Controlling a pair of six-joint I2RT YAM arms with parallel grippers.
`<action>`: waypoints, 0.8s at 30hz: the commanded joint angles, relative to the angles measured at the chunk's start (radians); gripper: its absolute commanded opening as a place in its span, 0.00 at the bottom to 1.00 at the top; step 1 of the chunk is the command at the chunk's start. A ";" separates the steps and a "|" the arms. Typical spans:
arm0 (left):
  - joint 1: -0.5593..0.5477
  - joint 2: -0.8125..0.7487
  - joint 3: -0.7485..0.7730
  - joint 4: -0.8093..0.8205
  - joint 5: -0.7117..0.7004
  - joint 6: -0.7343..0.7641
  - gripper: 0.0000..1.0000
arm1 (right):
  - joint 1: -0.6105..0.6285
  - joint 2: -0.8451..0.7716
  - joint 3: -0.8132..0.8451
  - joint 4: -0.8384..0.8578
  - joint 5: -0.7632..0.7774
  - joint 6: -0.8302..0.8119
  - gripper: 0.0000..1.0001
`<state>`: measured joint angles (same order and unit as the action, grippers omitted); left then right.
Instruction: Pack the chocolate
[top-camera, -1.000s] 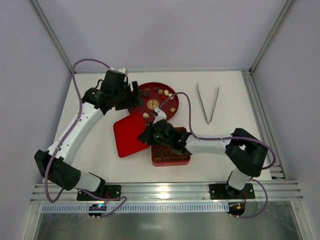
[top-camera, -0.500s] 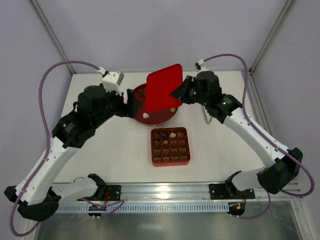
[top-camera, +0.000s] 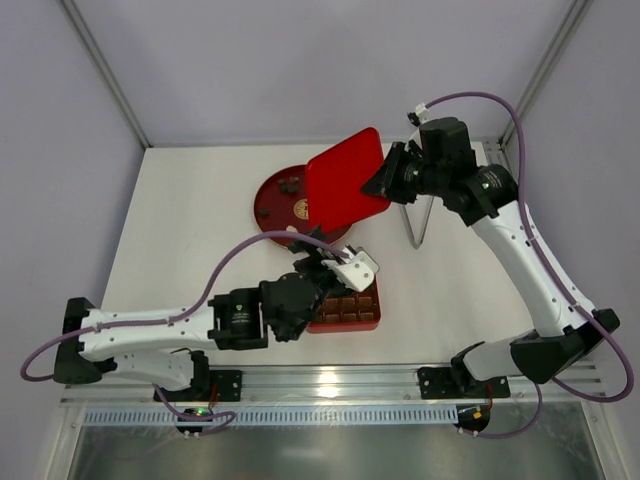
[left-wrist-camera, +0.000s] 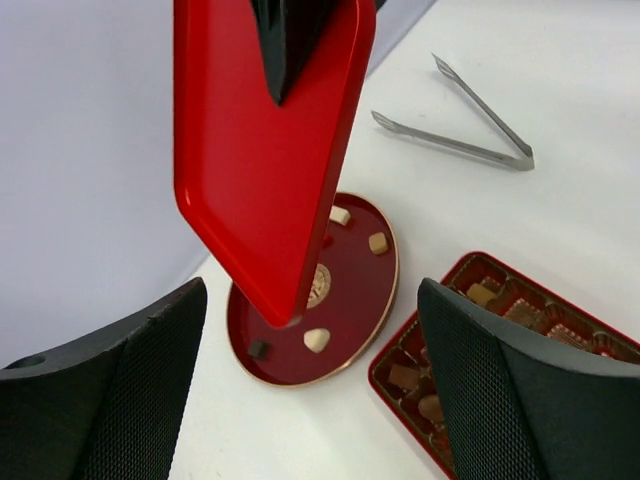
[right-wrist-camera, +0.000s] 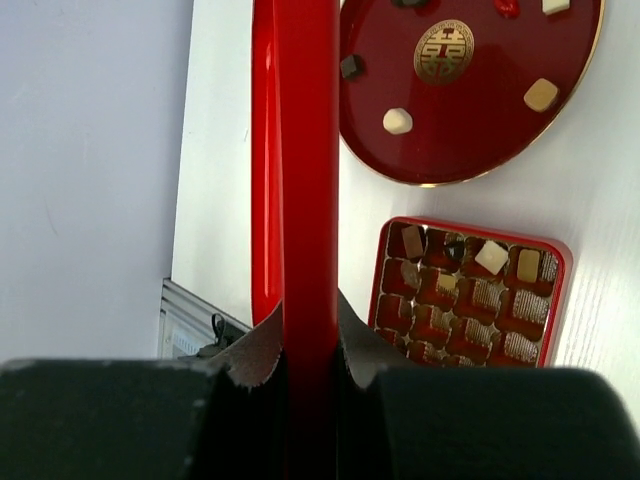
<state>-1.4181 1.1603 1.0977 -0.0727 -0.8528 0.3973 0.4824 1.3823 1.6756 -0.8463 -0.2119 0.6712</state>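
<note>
Several loose pieces of chocolate (right-wrist-camera: 397, 121) lie on a round red plate (top-camera: 262, 200), among them a cream piece (left-wrist-camera: 317, 340) and a dark one (left-wrist-camera: 259, 349). More chocolate (right-wrist-camera: 491, 257) sits in the top rows of the square red box (right-wrist-camera: 562, 270). My right gripper (right-wrist-camera: 310, 330) is shut on the edge of the flat red lid (top-camera: 345, 185) and holds it tilted in the air over the plate. My left gripper (left-wrist-camera: 312, 300) is open and holds nothing. It hovers high over the box's left side (top-camera: 318, 265), facing the plate.
Metal tongs (left-wrist-camera: 470, 130) (top-camera: 415, 235) lie on the white table at the back right, partly under the right arm. The left arm stretches high above the near edge. Frame posts and walls close in the table.
My left arm has swung up from beside the plate to high over the box, and its jaws have widened. My right gripper has carried the lid up and to the right.
</note>
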 joint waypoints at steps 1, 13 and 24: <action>-0.044 0.022 -0.006 0.324 -0.141 0.250 0.84 | -0.007 0.007 0.073 -0.054 -0.058 -0.005 0.04; -0.030 0.110 -0.093 0.560 -0.077 0.463 0.84 | -0.011 0.012 0.156 -0.123 -0.104 0.027 0.04; 0.054 0.151 -0.084 0.596 -0.005 0.502 0.68 | -0.011 -0.034 0.119 -0.117 -0.136 0.064 0.04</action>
<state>-1.3766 1.2961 0.9955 0.4454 -0.8921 0.8734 0.4744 1.3987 1.7824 -0.9878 -0.3099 0.7132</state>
